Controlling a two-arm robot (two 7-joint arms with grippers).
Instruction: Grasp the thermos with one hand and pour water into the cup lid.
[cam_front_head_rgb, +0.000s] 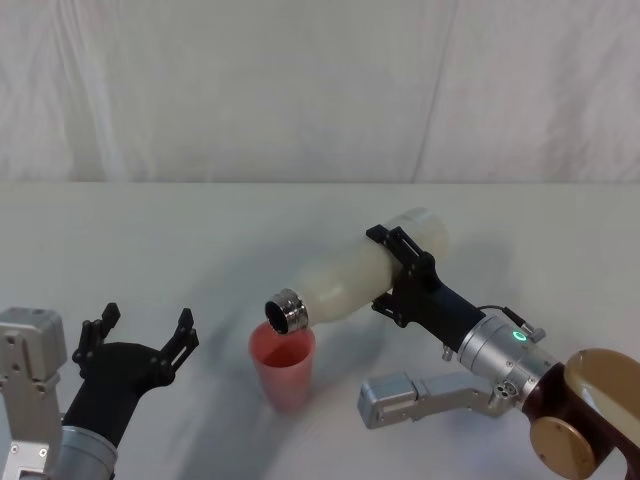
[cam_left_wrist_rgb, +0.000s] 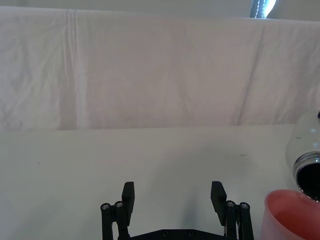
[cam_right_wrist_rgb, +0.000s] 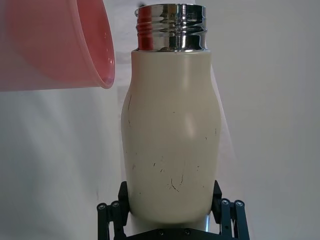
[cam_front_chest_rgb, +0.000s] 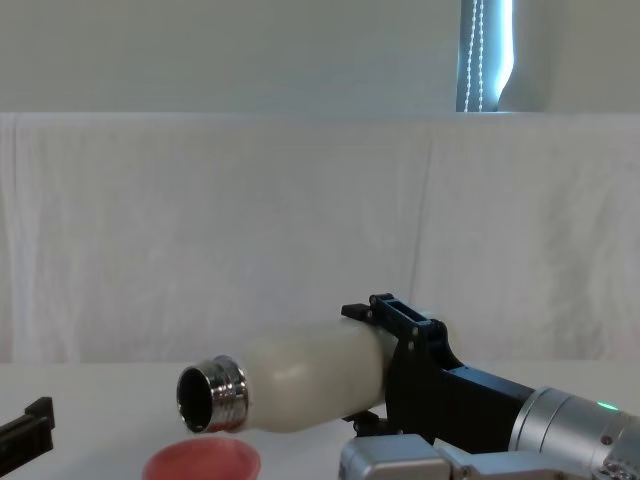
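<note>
Over the pink cup lid (cam_front_head_rgb: 283, 365), the right gripper (cam_front_head_rgb: 405, 275) clamps the tipped thermos (cam_front_head_rgb: 355, 275), its neck pointing to 8 o'clock; tipping too fast could splash water. At 9 o'clock, the left gripper (cam_front_head_rgb: 140, 335) waits with wide jaws.

Thermos (cam_front_head_rgb: 360, 272) lies tilted, neck just above cup lid (cam_front_head_rgb: 283, 363) on table (cam_front_head_rgb: 150, 240). Right gripper (cam_front_head_rgb: 405, 275) right of cup lid; left gripper (cam_front_head_rgb: 140, 335) left.

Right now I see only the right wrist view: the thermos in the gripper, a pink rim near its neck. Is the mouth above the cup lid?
Observer: Yes. In the head view the thermos is tilted, its chrome mouth over the cup lid.
Operator: Where is the other arm?
Observer: The left gripper is open, left of the cup lid, apart from it.
Operator: Is the cup lid upright?
Observer: Yes, upright on the table.
</note>
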